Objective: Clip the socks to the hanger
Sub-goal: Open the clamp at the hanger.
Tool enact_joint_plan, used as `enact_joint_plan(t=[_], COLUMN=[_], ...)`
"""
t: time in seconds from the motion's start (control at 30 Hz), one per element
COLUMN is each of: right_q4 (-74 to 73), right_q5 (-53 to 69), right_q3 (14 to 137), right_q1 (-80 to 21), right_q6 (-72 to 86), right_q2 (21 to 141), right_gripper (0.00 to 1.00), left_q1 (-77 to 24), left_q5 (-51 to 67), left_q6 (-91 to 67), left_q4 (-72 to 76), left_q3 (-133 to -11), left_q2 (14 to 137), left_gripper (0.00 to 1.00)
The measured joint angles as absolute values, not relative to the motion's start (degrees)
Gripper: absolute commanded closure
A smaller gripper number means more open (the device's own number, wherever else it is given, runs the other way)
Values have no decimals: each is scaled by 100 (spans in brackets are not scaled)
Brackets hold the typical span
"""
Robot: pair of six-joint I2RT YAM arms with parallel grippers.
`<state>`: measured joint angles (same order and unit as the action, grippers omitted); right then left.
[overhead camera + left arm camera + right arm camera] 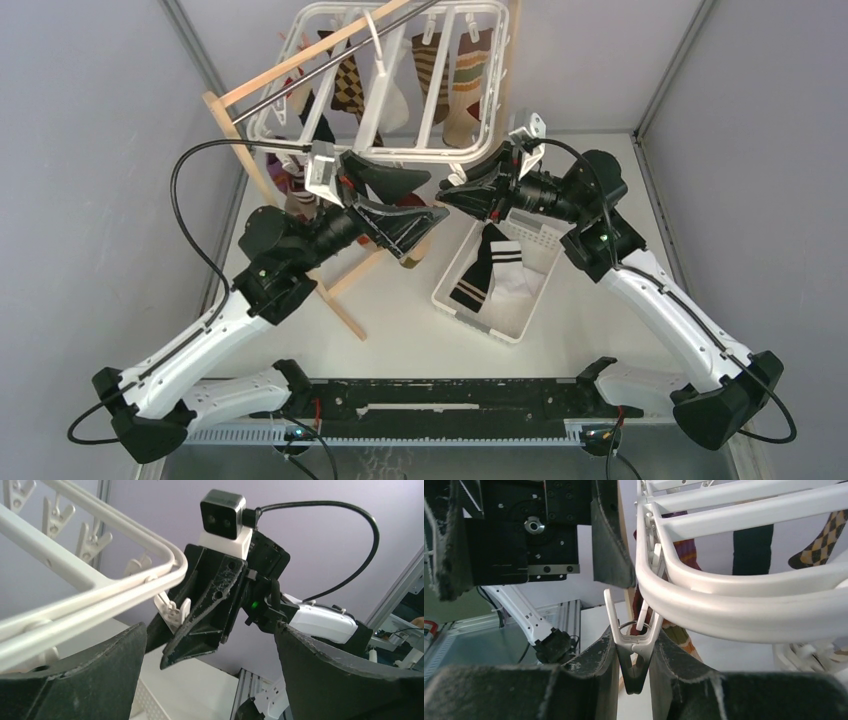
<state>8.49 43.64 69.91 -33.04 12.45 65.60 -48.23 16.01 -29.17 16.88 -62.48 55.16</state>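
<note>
The white hanger point(440, 155) hangs from a metal rod, with an argyle sock point(350, 90), a white sock point(395, 100) and a brown-tan striped sock point(455, 75) clipped on it. A black sock with white stripes point(487, 262) and a white sock point(517, 285) lie in the basket. My right gripper point(634, 652) is shut on a white clip point(633, 642) under the hanger's front rail point(734, 605). My left gripper point(210, 635) is wide open and empty, facing the right gripper point(452, 192) just below that rail.
The white slotted basket point(470, 318) sits at centre right below the right wrist. The wooden stand point(340, 305) with its metal rod point(300, 85) is at back left. Grey walls close in both sides.
</note>
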Motion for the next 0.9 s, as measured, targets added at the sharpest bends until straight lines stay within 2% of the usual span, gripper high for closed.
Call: enact_joint_plan(t=[0.53, 0.73, 0.8, 0.87, 0.9], right_q4=[952, 972, 989, 991, 991], right_q5=[4508, 4493, 4486, 4488, 4504], right_q3=[6993, 6993, 6993, 6995, 6995], right_q1=[-3321, -3345, -3345, -3345, -3347], right_q6=[1420, 1424, 1424, 1422, 1422], right_q2=[6525, 6525, 6528, 6528, 6528], right_gripper=[100, 100, 100, 100, 100], left_q1=[-4569, -4569, -4569, -4571, -4571], left_q5=[2093, 2121, 2123, 2121, 2115], left_q6=[-3166, -3214, -3212, -3201, -3190], left_q4=[2799, 3013, 3124, 3210, 3240], left_q3=[-6248, -6243, -6233, -6233, -6233], left_q2=[6213, 6307, 6326, 6346, 6355], left_gripper=[1, 4, 12, 28, 30])
